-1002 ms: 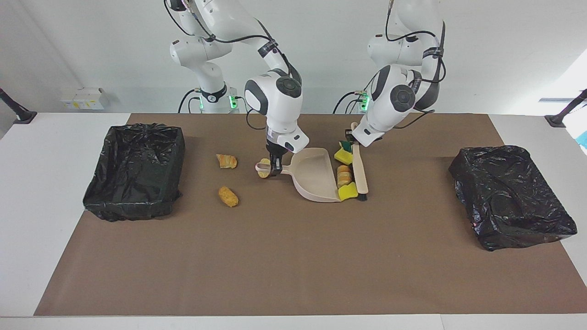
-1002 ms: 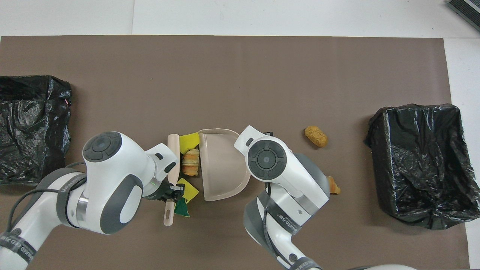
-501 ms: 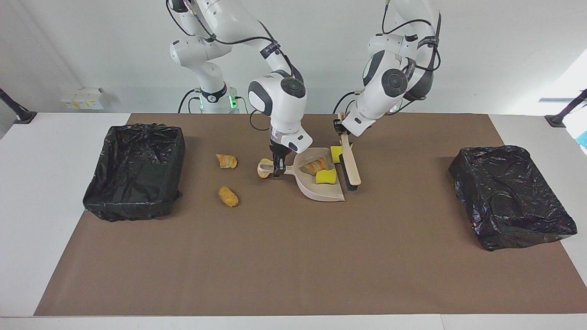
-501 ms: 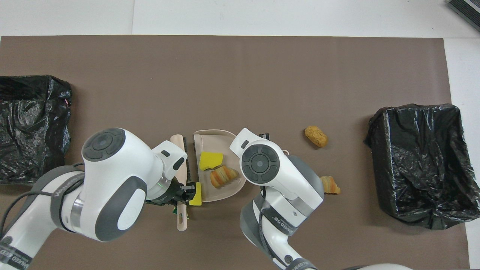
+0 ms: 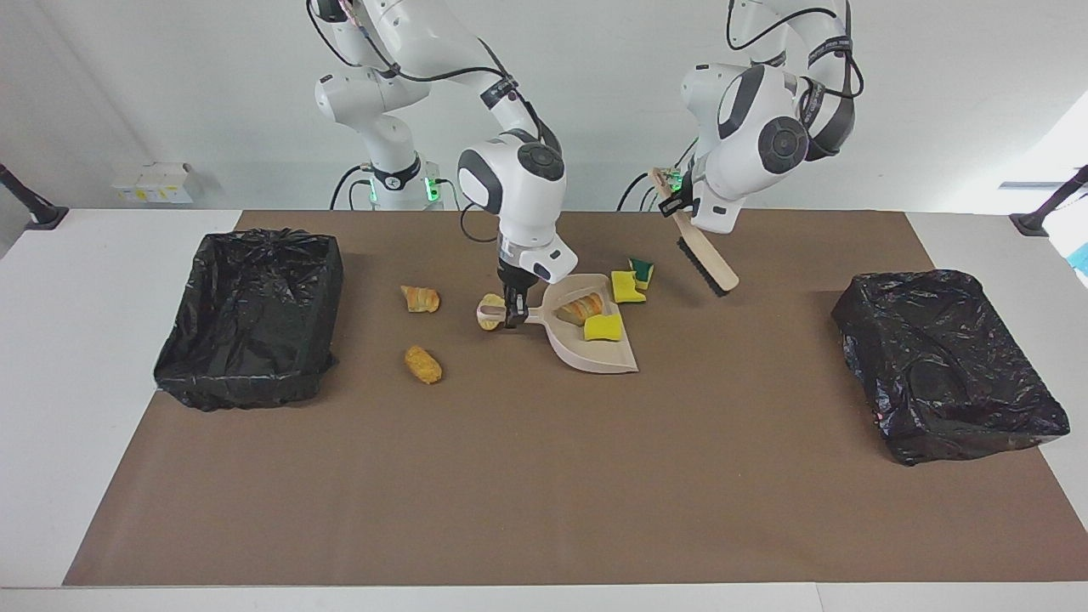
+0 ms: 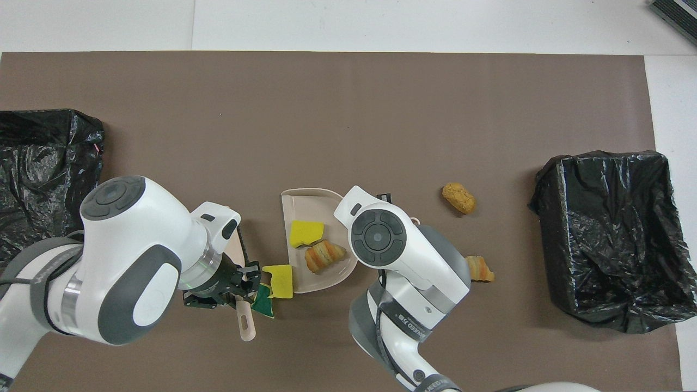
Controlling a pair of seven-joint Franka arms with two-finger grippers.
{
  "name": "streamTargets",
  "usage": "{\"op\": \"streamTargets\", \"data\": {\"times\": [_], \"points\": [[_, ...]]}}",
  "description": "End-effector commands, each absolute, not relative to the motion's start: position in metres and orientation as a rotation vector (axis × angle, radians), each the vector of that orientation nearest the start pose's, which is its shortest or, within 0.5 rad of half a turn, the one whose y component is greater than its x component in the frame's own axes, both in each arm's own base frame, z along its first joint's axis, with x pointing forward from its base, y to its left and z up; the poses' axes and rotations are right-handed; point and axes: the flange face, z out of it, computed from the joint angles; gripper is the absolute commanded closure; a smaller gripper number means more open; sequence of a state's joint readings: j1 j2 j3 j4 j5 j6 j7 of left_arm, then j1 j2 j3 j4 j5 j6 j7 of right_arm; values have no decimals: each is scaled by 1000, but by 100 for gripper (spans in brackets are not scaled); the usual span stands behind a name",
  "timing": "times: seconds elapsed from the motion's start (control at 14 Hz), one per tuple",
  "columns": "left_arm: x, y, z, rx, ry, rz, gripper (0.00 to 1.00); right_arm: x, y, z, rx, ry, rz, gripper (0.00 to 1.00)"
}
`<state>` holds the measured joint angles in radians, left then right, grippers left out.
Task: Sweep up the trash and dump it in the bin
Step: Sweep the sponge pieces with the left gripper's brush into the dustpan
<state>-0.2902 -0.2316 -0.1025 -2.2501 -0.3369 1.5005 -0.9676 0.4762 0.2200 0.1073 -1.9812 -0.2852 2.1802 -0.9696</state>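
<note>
From across the table, my right gripper (image 5: 512,316) pinches the dustpan (image 5: 588,333) handle, pan flat on the mat with a yellow sponge chunk (image 5: 603,326) and a pastry piece (image 5: 583,308) in it, while my left gripper (image 5: 677,202) clamps the brush (image 5: 700,252) aloft, its long axis slanting, bristles down toward the left arm's end. From overhead, two sponge chunks (image 6: 277,273) lie just beside the pan's mouth nearer me, so I judge another sweep comes next, pushing them along the brush's short axis into the pan; two pastry scraps (image 6: 458,197) wait toward the lined bin (image 6: 615,239).
</note>
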Motion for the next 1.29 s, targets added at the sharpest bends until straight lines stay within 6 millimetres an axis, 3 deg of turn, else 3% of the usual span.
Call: {"op": "streamTargets", "data": {"times": [0.0, 0.14, 0.29, 0.43, 0.57, 0.72, 0.93, 1.07, 1.22], "points": [[300, -194, 418, -2720, -1047, 815, 100, 482, 296, 356, 1822, 2281, -125, 100], [282, -220, 390, -2707, -1077, 736, 100, 468, 291, 349, 1716, 2357, -125, 100], [280, -247, 367, -2731, -1148, 689, 100, 460, 296, 350, 1661, 2394, -124, 100], [285, -269, 359, -2798, -1179, 647, 100, 455, 303, 351, 1604, 2430, -125, 100], [281, -299, 349, -2885, -1103, 584, 100, 456, 304, 349, 1602, 2432, -129, 100], [295, -315, 355, -3026, -878, 564, 100, 457, 305, 342, 1614, 2429, -139, 100], [322, -331, 365, -3233, -308, 535, 100, 464, 300, 337, 1656, 2405, -145, 100], [337, -334, 369, -3261, -158, 525, 100, 471, 296, 337, 1708, 2370, -144, 100], [353, -321, 379, -3274, -103, 537, 100, 474, 295, 340, 1779, 2323, -124, 100]]}}
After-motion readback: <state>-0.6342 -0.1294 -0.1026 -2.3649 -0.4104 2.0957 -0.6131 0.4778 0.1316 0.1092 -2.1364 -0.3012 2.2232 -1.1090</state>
